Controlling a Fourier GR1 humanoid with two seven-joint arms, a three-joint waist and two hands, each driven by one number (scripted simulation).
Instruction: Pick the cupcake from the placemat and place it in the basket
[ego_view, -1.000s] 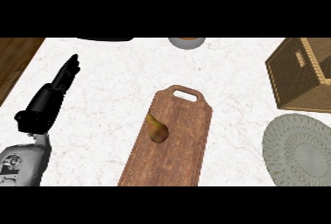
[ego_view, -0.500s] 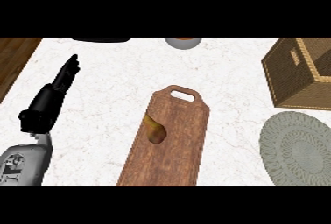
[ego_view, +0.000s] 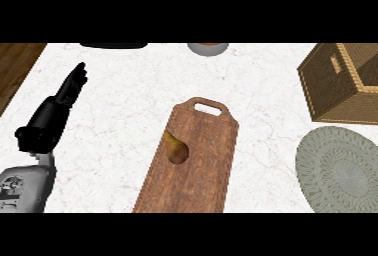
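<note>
White marble counter (ego_view: 118, 125) fills the view, with a long wooden board (ego_view: 193, 170) lying to the right of the left hand (ego_view: 55, 117), its handle end pointing away from the robot. Far right of the hand sits the round grey placemat (ego_view: 339, 170), partly cut off by the edge, and beyond it, farther from the robot, the wicker basket (ego_view: 347, 85). The left hand rests open at the view's left, fingers straight and pointing away, touching nothing; the right hand does not show. A small brownish fruit, perhaps a pear (ego_view: 176, 148), lies on the board's left edge, its long axis running slantwise across the board. A grey bowl (ego_view: 207, 48) and a flat dark object (ego_view: 113, 45) sit at the counter's far edge. No cupcake can be seen: the visible part of the placemat carries nothing, so its place, heading and long axis cannot be told. By judgement, a cupcake would be light, soft and easily crushed, best taken low around its wrapper from the sides, kept upright, and a round one would have no real long axis apart from its upright one.
</note>
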